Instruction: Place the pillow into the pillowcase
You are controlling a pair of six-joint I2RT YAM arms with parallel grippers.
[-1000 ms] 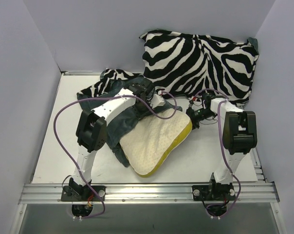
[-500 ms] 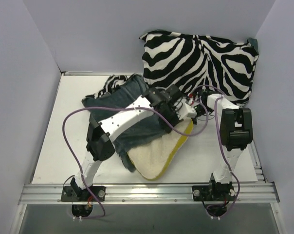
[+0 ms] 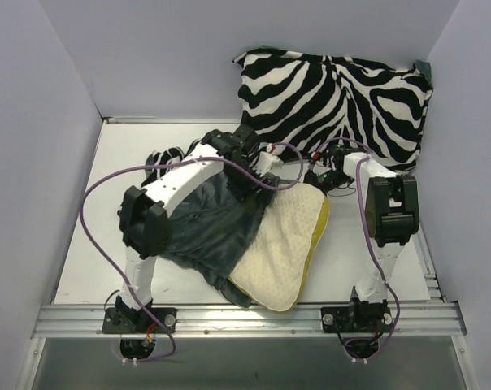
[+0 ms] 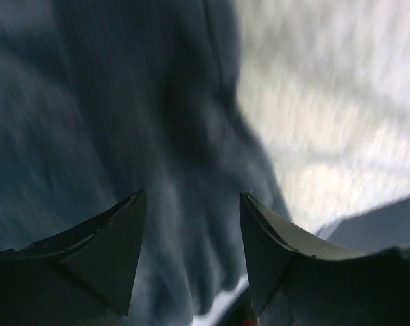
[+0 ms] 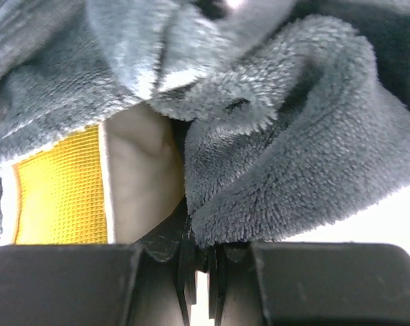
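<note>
**Pillow partly inside the pillowcase, seen from above and from both wrists.**
Nearest the arm bases, the cream pillow lies on the white table. Its near and right parts are bare, and its left and far parts sit under the dark teal plush of the pillowcase, which spreads to the left. Beyond, the left gripper hovers over the plush in a blurred view, jaws well parted with nothing between them. At the pillow's far right corner the right gripper has its jaws closed on a fold of the pillowcase's plush edge, just beside the pillow's yellow edge. Farthest, a zebra-print cushion leans against the back wall.
</note>
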